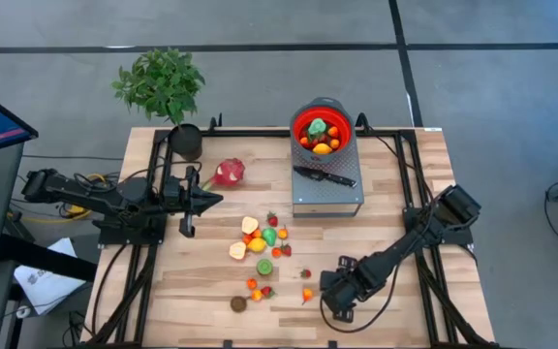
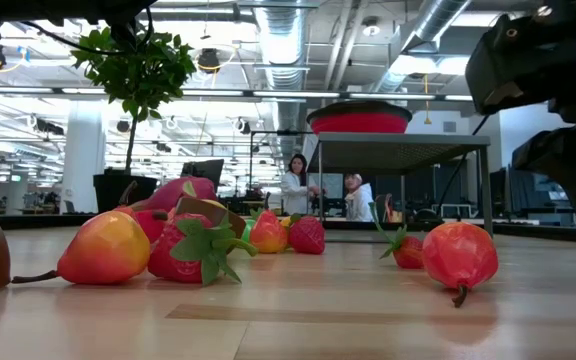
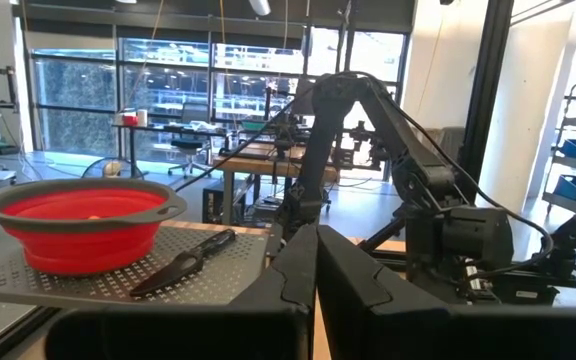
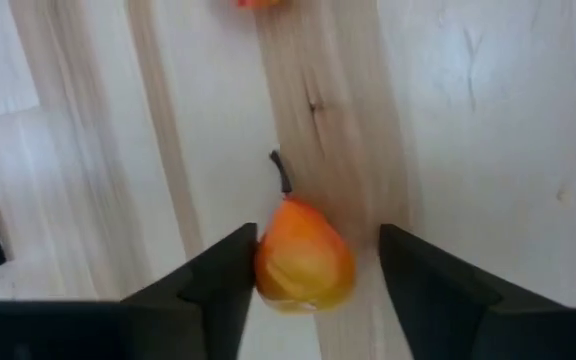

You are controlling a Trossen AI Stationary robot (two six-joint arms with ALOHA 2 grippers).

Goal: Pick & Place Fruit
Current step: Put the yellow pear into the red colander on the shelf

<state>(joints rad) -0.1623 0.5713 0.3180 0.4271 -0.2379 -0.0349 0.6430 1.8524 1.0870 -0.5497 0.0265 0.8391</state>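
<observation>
My right gripper (image 4: 313, 265) straddles an orange pear (image 4: 303, 255), fingers apart, not yet gripping. My left gripper (image 1: 190, 202) waits clenched near the dragon fruit (image 1: 229, 173).

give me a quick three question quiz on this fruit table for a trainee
1. True or false: the red bowl on the grey perforated stand already holds fruit.
2. Which thing sits between the right gripper's jaws? A) the brown fruit B) the orange-red pear C) the dragon fruit
3. Fill in: the black-handled knife lies on the ____, in front of the bowl.

Key
1. True: green, orange and red pieces show inside it from above.
2. B: the pear lies on the wood between the jaws, one side touching, a gap on the other. The dragon fruit lies by the left gripper, whose jaws are shut; the brown fruit sits near the table's front edge.
3. stand
</observation>
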